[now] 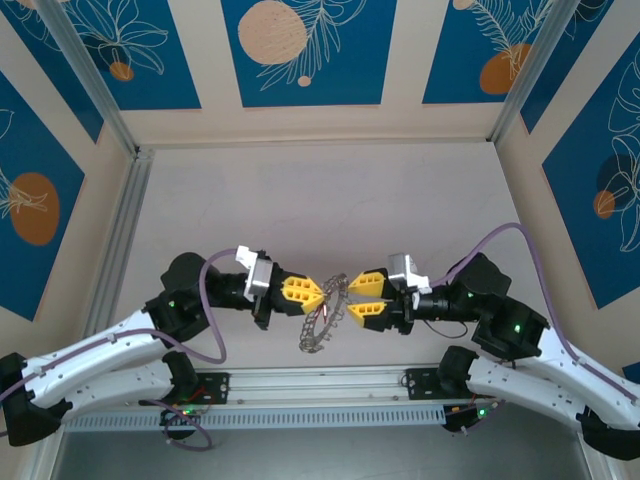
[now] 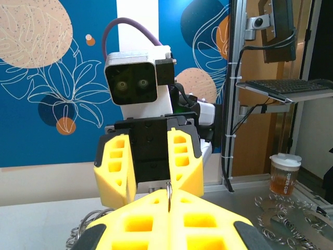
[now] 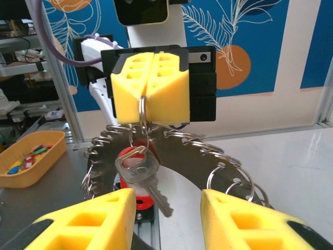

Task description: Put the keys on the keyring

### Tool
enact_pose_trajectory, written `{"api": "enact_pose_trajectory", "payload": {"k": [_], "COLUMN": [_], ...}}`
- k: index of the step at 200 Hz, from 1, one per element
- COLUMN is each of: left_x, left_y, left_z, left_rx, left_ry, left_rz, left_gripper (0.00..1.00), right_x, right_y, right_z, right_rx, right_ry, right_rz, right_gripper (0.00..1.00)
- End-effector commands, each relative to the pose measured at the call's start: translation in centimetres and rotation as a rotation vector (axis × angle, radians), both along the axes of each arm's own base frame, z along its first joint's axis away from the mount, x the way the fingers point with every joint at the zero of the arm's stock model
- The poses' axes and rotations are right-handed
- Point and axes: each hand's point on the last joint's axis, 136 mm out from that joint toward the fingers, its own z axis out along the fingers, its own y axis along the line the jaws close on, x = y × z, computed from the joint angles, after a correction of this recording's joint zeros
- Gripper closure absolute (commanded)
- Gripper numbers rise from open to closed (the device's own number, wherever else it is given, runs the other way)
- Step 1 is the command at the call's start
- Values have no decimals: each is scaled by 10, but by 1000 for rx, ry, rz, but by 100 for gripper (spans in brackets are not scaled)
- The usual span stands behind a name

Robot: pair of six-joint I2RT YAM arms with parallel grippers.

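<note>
Left tool [image 3: 147, 91] clenched on the keyring [image 3: 193, 154] — one key [image 3: 138, 167] hangs just below it. Right tool [image 3: 167, 202] released — its fingers apart, facing the key.

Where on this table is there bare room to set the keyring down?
The table is bare from the left pincer and right pincer back to the far wall, and to either side. Crowded between them, at the keyring.

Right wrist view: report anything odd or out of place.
Nothing damaged or spilled. One silver key dangles askew from a small ring pinched in the shut left gripper; the right gripper is open and empty.
</note>
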Motion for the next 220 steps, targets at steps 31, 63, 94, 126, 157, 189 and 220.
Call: {"api": "enact_pose_trajectory", "payload": {"k": [31, 63, 94, 126, 157, 189, 220], "left_x": [5, 4, 4, 5, 3, 1, 0], "left_y": [2, 1, 1, 2, 3, 5, 6], "left_z": [6, 4, 2, 2, 4, 8, 10], "left_rx": [-48, -51, -54, -57, -66, -77, -80], "left_ry": [-4, -6, -8, -7, -7, -17, -22], "left_rz": [17, 7, 5, 5, -5, -11, -14], "left_gripper": [100, 100, 100, 100, 100, 100, 100], "right_x": [3, -7, -10, -9, -6, -2, 1], "right_y": [23, 31, 32, 33, 32, 30, 21], "right_z": [17, 22, 21, 21, 19, 9, -1], "right_rx": [17, 58, 62, 64, 64, 18, -31], "right_ry": [-63, -96, -110, -118, -123, -114, -111], "right_rz": [4, 55, 63, 58, 39, 12, -27], "right_gripper": [67, 67, 68, 70, 75, 71, 67]}}
